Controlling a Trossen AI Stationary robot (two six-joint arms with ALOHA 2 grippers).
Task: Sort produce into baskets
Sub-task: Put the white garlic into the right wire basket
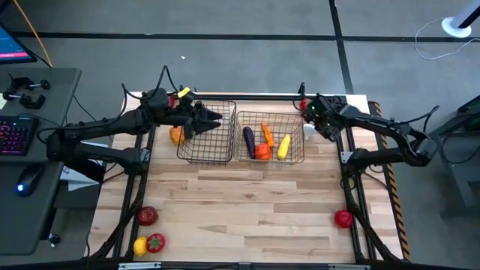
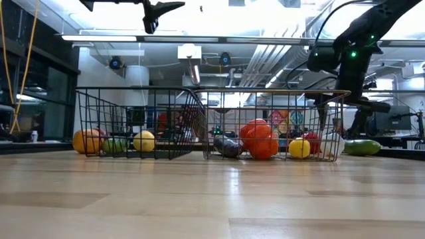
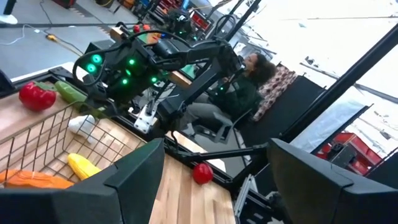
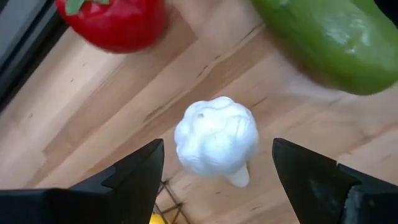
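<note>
My right gripper (image 4: 217,180) is open at the table's far right, just beyond the wider basket's (image 1: 271,159) right end. It points down, its fingers on either side of a white garlic (image 4: 216,138) without touching it. The garlic lies on the table (image 1: 309,132). My left gripper (image 3: 217,186) is open and empty, held high above the narrower basket (image 1: 205,160); it also shows in the high view (image 1: 212,118). The wider basket holds a purple eggplant (image 1: 248,141), an orange carrot (image 1: 267,133), a round orange-red piece (image 1: 262,152) and a yellow corn (image 1: 284,146).
A red pepper (image 4: 115,22) and a green cucumber (image 4: 329,43) lie close by the garlic. An orange piece (image 1: 175,136) lies left of the narrower basket. Two red pieces (image 1: 147,216) (image 1: 155,242) and a yellow one (image 1: 139,245) lie near left, a red one (image 1: 343,218) near right.
</note>
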